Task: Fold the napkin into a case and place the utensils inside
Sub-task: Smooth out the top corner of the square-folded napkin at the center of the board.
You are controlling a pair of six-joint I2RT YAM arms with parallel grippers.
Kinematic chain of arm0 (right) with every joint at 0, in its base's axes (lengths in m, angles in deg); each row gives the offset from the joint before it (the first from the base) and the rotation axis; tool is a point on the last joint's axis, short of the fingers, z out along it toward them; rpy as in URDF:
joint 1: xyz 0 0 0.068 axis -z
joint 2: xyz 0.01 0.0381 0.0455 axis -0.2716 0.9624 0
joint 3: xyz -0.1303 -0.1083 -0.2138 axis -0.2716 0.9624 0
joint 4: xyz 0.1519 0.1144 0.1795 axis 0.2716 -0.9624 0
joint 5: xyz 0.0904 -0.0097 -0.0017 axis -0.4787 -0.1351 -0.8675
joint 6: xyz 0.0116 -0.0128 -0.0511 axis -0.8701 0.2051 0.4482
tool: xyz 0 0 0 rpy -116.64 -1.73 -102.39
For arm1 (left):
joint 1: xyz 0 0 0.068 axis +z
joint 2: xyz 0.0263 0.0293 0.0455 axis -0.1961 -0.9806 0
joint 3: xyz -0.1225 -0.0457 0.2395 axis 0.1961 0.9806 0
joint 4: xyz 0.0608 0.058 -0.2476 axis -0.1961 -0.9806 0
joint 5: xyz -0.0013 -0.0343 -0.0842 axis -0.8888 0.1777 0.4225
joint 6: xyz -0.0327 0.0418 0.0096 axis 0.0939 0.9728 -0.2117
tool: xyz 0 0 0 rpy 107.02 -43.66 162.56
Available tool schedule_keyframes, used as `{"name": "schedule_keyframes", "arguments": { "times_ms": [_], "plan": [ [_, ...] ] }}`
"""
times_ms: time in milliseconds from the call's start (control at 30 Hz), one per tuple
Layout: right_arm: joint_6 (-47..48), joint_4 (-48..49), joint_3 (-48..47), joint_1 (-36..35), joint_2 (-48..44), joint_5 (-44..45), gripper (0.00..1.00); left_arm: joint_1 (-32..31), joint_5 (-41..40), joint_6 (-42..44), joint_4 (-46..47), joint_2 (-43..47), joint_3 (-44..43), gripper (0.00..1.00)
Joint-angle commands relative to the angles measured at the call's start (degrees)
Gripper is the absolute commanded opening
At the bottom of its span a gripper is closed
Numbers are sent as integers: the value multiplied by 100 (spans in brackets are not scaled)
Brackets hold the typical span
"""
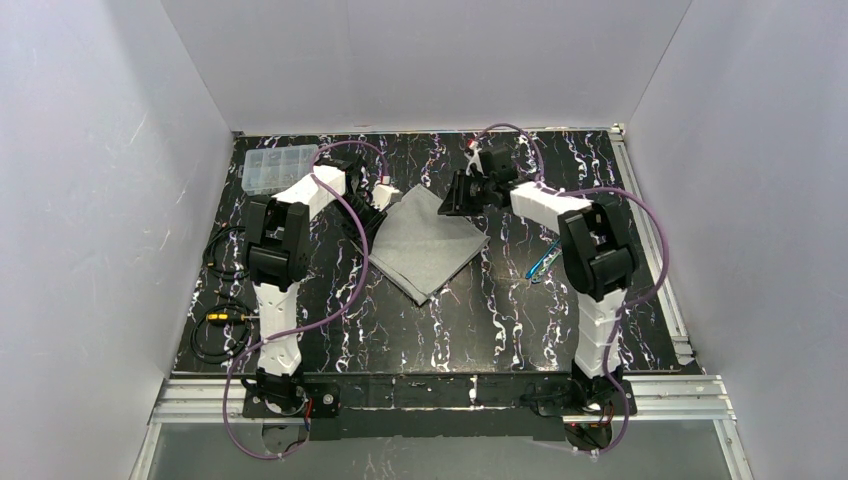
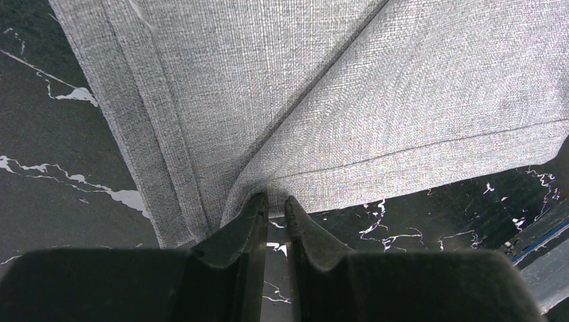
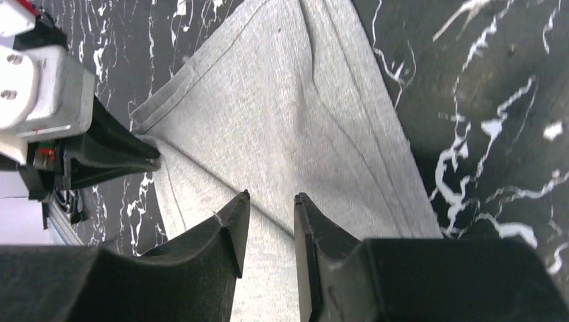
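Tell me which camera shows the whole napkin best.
The top view: only there is the whole napkin visible, all edges, lying slantwise. The left wrist view shows just part of the napkin, puckered at the left gripper; the right wrist view shows a creased stretch beneath the right gripper.
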Motion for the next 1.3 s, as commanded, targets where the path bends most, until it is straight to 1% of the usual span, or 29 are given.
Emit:
{"name": "schedule_keyframes", "arguments": {
  "times_ms": [0, 100, 167, 233, 300, 367, 500, 633, 733, 800, 900, 967, 1167, 1200, 1267],
  "plan": [
    [-240, 717, 655, 29, -355, -12, 37, 25, -70, 69, 97, 227, 40, 15],
    [-402, 664, 544, 114, -15, -209, 32, 28, -98, 80, 95, 199, 38, 14],
    [-489, 731, 497, 177, 160, -179, 31, 26, -104, 90, 95, 215, 50, 14],
    [-449, 658, 394, 219, 304, -30, 30, 28, -121, 103, 102, 226, 49, 14],
    [-282, 217, 201, 218, 415, 311, 27, 30, -131, 113, 104, 217, 35, 14],
    [-210, -74, 154, 208, 339, 675, 24, 27, -125, 122, 104, 201, 22, 14],
    [-258, 120, 348, 143, -162, 1057, 24, 24, -149, 144, 104, 204, 4, 14],
    [-424, 410, 262, 11, -283, 762, 27, 24, -194, 192, 104, 215, 13, 13],
    [-647, 693, 64, -132, -15, 277, 27, 24, -209, 187, 118, 204, 18, 13],
    [-891, 1050, 48, -222, 220, -13, 27, 24, -197, 162, 119, 192, -9, 13],
    [-1131, 1378, -77, -255, 548, -214, 28, 26, -191, 139, 115, 182, -44, 13],
    [-1152, 1365, -197, -251, 721, -192, 27, 25, -199, 145, 112, 191, -51, 13],
    [-761, 735, -451, -217, 1017, 415, 26, 28, -248, 149, 192, 260, 21, 13],
    [-724, 699, -474, -205, 1092, 442, 26, 24, -251, 140, 192, 257, 14, 13],
    [-708, 831, -493, -160, 1229, 190, 26, 24, -274, 141, 195, 245, 12, 12]
  ]
}}
